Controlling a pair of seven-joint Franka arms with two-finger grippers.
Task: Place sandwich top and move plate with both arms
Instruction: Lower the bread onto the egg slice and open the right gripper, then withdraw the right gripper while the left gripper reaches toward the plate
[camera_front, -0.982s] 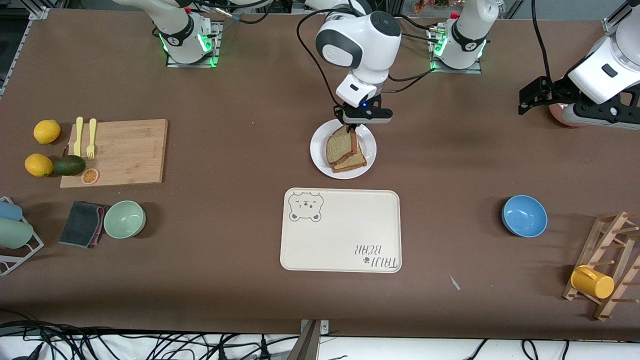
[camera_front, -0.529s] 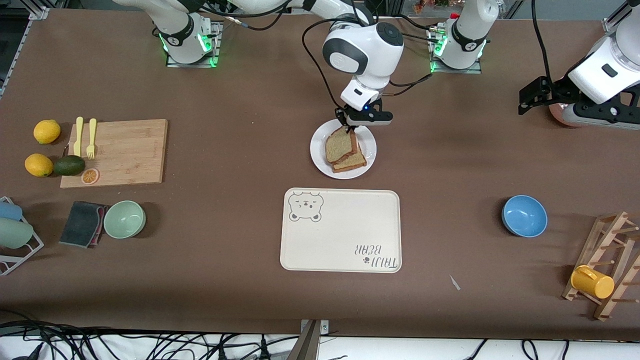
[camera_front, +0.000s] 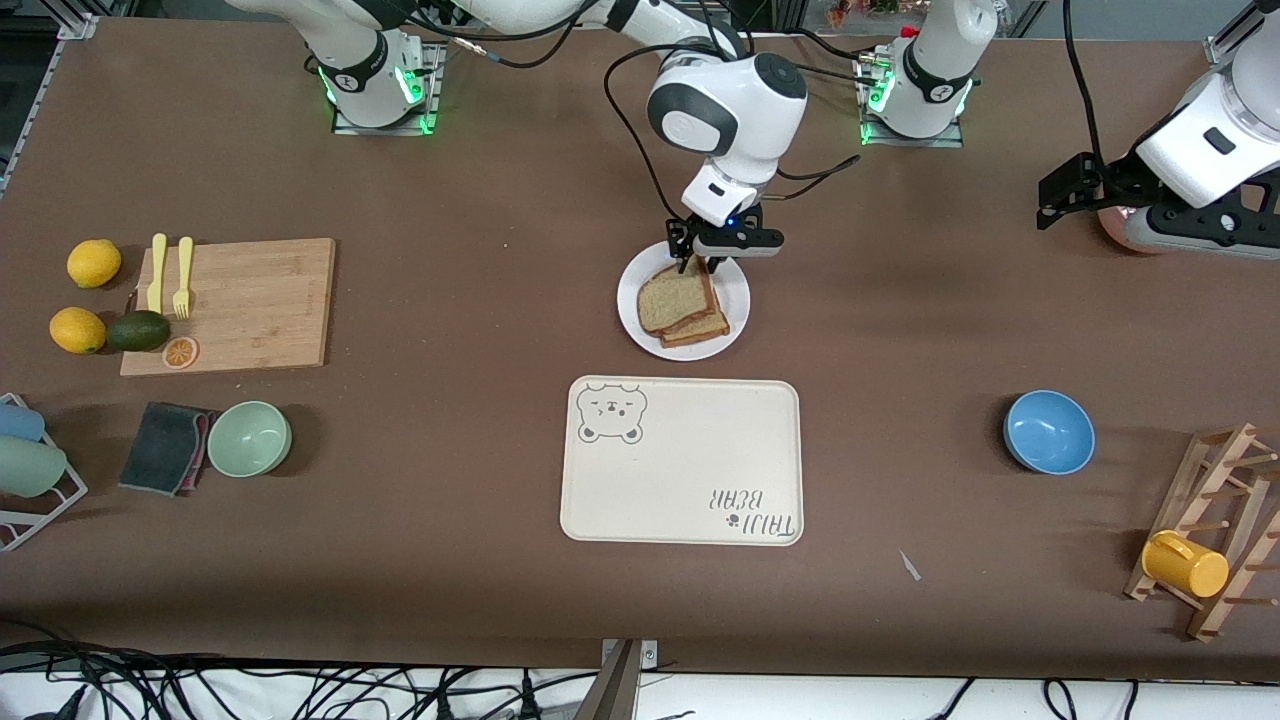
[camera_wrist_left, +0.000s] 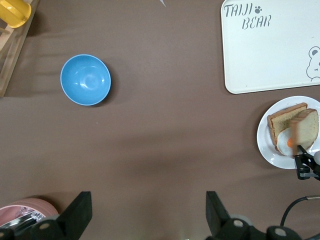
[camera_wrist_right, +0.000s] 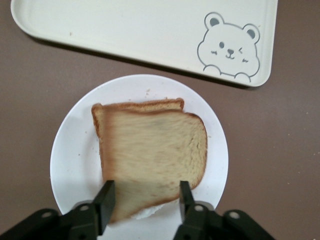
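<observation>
The sandwich top (camera_front: 675, 300) (camera_wrist_right: 155, 155), a light tan speckled slice, lies on a darker slice (camera_front: 705, 330) on the white plate (camera_front: 737, 285) (camera_wrist_right: 75, 160). It sits askew, so the lower slice's crust (camera_wrist_right: 140, 105) shows along one edge. My right gripper (camera_front: 697, 262) (camera_wrist_right: 145, 187) hangs just over the plate's edge nearest the robots' bases. It is open, its fingers standing apart on either side of the slice's near edge. My left gripper (camera_front: 1050, 200) (camera_wrist_left: 148, 200) waits open above bare table toward the left arm's end.
The cream bear-print tray (camera_front: 680, 460) lies nearer the front camera than the plate. A blue bowl (camera_front: 1048, 430) and a wooden rack with a yellow mug (camera_front: 1185, 565) are toward the left arm's end. A green bowl (camera_front: 249, 437) and cutting board (camera_front: 250, 300) are toward the right arm's.
The right gripper's fingers have parted and let go of the sandwich top, which went from tilted to lying flatter on the lower slice. The left arm has not moved.
</observation>
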